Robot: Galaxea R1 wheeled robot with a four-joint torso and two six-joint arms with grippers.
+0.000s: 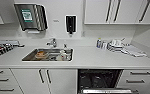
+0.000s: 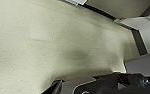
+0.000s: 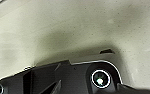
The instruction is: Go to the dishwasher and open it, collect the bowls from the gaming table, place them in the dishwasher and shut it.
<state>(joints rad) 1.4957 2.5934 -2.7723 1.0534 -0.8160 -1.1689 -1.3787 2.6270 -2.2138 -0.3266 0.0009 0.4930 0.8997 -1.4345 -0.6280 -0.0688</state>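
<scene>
A: Dishwasher (image 1: 99,81): where is it?
B: Low in the head view, right of centre, under the counter (image 1: 91,58) and right of the sink (image 1: 48,55). Its door is dropped open, dark racks showing.
A: Which arm is nearer?
B: Hard to judge; both wrist views face pale floor. Whether either gripper's jaws are wide or narrow, I cannot tell.

My head cam sits high, facing the counter (image 1: 91,58) straight on w/ the open dishwasher (image 1: 99,80) close below. Both wrist cams point down at speckled floor (image 2: 41,45), pretty near; no overlap w/ head view.
</scene>
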